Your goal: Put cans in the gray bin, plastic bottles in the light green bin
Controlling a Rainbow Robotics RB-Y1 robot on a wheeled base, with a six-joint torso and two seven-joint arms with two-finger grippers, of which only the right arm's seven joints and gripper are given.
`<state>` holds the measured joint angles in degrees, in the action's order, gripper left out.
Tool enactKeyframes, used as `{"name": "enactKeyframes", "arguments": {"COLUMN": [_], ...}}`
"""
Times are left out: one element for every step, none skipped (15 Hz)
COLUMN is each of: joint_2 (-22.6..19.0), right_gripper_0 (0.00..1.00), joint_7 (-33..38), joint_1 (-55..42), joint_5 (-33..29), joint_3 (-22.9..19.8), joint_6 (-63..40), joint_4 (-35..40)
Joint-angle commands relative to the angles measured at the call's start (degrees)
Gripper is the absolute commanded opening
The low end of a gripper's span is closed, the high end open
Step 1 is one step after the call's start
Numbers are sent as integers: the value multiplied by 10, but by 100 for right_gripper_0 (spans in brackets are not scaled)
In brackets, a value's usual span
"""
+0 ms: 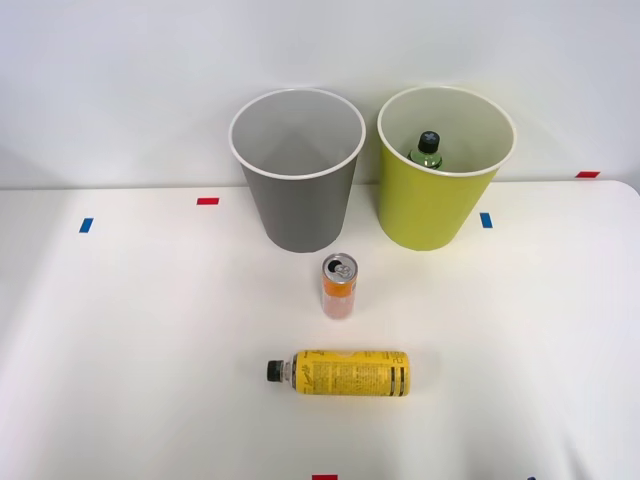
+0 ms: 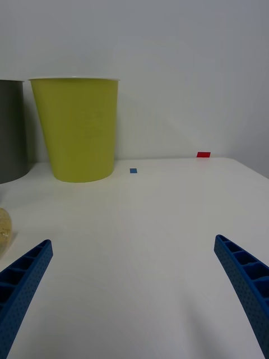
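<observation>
Our right tool [image 2: 134, 291] hangs wide open and empty. The slim orange aluminium can [image 1: 339, 286] stands upright just in front of the tall gray plastic bin [image 1: 297, 180]. We judge it light, thin-walled and slick, so we should grip mid-body, gently.

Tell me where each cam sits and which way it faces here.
Front view: above the arms, looking forward and down at the table, can, yellow bottle and both bins; no robot body.
Right wrist view: low over the table, facing the light green bin; open blue fingers.
Shared: light green bin, gray bin.
</observation>
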<state>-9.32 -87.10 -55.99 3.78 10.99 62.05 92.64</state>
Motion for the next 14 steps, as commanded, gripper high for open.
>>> {"name": "enactKeyframes", "arguments": {"joint_2": [0, 0, 0, 0, 0, 0, 0, 0, 0, 0, 0, 0, 0, 0], "right_gripper_0": [100, 100, 100, 100, 100, 100, 100, 100, 100, 100, 100, 100, 100, 100], "joint_7": [0, 0, 0, 0, 0, 0, 0, 0, 0, 0, 0, 0, 0, 0], "joint_1": [0, 0, 0, 0, 0, 0, 0, 0, 0, 0, 0, 0, 0, 0], "joint_5": [0, 0, 0, 0, 0, 0, 0, 0, 0, 0, 0, 0, 0, 0], "joint_3": [0, 0, 0, 0, 0, 0, 0, 0, 0, 0, 0, 0, 0, 0], "joint_6": [0, 0, 0, 0, 0, 0, 0, 0, 0, 0, 0, 0, 0, 0], "joint_4": [0, 0, 0, 0, 0, 0, 0, 0, 0, 0, 0, 0, 0, 0]}}
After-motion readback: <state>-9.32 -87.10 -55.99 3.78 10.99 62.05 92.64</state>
